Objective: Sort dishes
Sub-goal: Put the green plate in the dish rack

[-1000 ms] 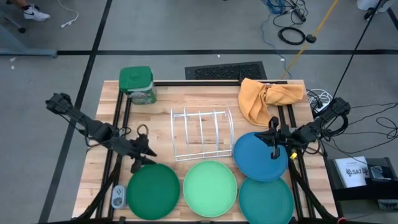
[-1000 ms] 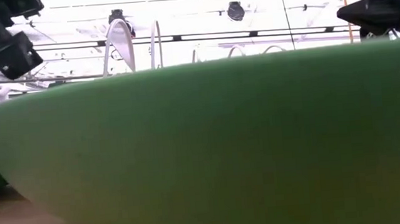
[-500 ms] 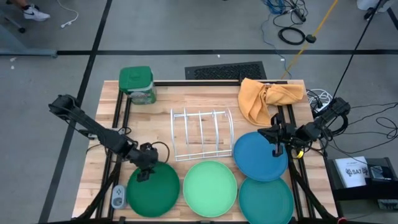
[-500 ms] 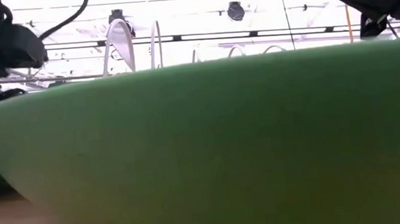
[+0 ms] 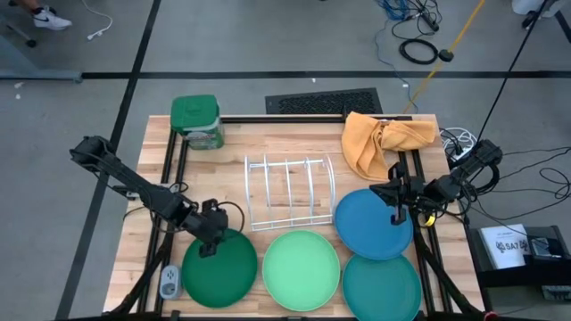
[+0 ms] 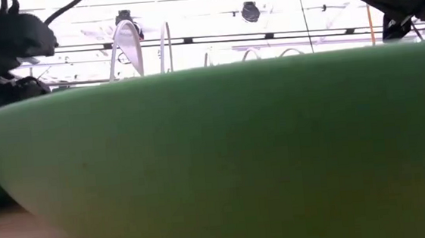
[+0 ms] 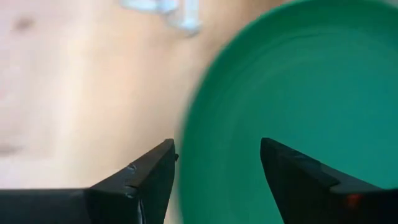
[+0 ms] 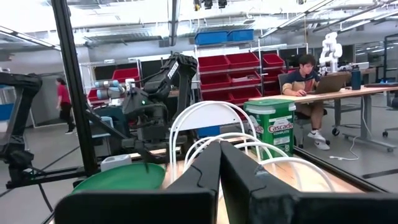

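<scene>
Left gripper: poised over the far left rim of the dark green round plastic plate; fingers spread wide, straddling that rim in the left wrist view, nothing clamped between them.

Dark green plate: flat on the wooden slatted table, front left corner, just beside the light mint green round plastic plate.

Light mint green plate: front centre, directly before the white wire dish rack; fills most of the low view.

White wire rack: upright, mid-table, no plate in it.

Green-lidded square container: far left corner of the table, well apart from the plates.

Blue round plastic plate: right of the rack, its near edge overlapping the teal round plastic plate at front right.

Right gripper: above the blue plate's right portion; fingers pressed together, holding nothing.

Crumpled mustard-yellow cloth: far right of the table, behind the blue plate.
</scene>
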You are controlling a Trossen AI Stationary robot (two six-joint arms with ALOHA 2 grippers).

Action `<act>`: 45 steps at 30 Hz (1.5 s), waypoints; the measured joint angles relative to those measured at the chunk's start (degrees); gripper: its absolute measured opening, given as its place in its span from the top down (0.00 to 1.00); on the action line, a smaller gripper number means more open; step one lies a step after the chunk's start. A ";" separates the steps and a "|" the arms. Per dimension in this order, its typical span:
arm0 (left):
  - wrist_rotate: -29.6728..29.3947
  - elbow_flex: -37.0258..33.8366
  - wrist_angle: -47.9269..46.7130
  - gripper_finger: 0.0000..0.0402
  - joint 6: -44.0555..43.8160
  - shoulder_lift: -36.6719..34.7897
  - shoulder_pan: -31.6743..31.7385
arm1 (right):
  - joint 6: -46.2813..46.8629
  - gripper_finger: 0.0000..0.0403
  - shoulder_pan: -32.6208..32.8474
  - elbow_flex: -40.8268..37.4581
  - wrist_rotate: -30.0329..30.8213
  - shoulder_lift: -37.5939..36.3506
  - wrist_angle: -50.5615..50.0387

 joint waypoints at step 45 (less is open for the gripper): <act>3.09 6.70 -8.85 0.99 9.08 10.74 6.01 | 0.04 0.99 0.01 0.00 -0.01 0.00 -0.31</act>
